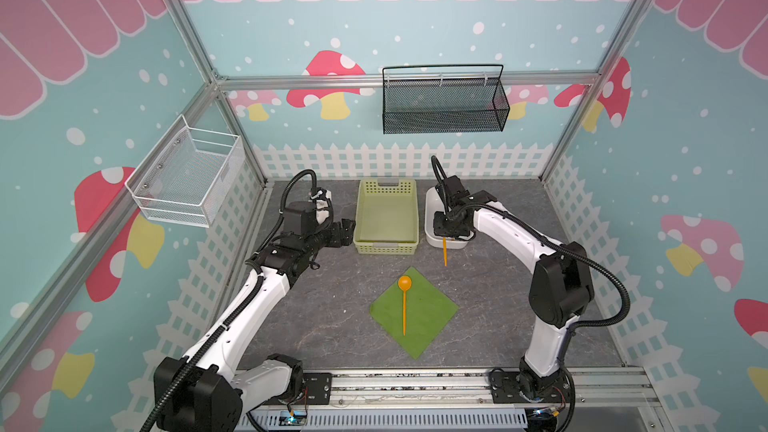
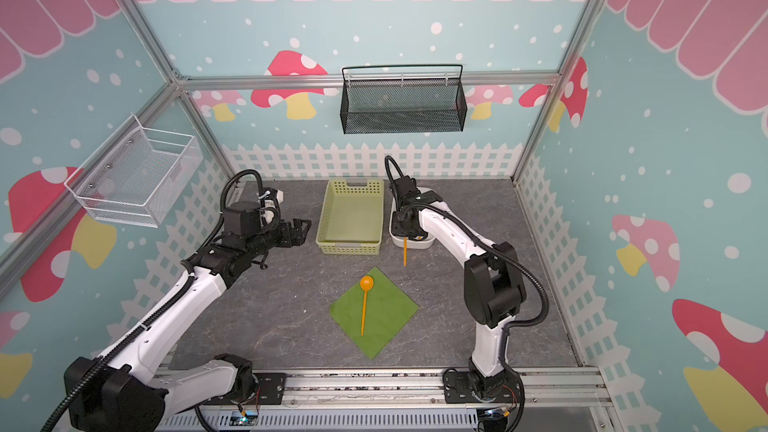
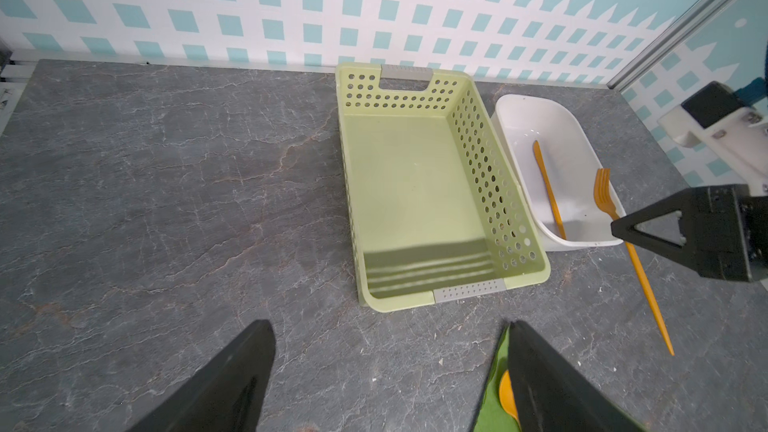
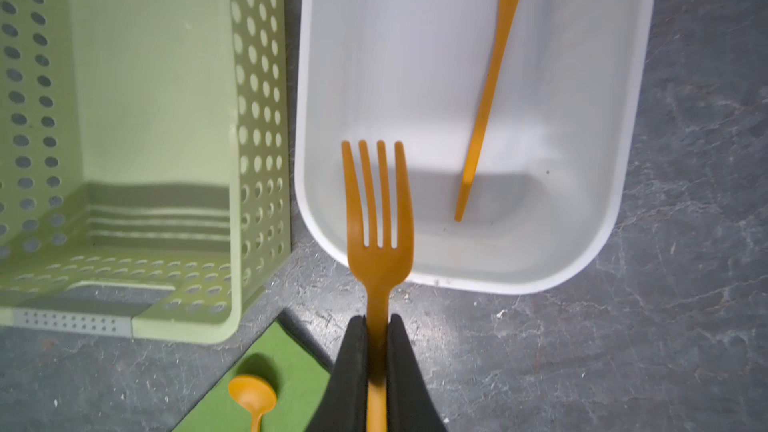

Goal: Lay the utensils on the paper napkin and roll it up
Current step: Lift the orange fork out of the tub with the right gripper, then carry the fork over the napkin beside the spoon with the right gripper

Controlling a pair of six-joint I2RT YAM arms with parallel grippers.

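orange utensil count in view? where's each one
3. The spoon lies on the napkin. The fork is clamped in the right gripper, at the edge of the white dish. The knife lies inside that dish. None seems hidden.

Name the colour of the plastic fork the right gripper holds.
Orange; the fork shows best in the right wrist view.

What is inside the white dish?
One orange knife lies in the white dish. The fork is not lying in it: the right gripper holds it by the handle. In both top views the right arm covers most of the dish.
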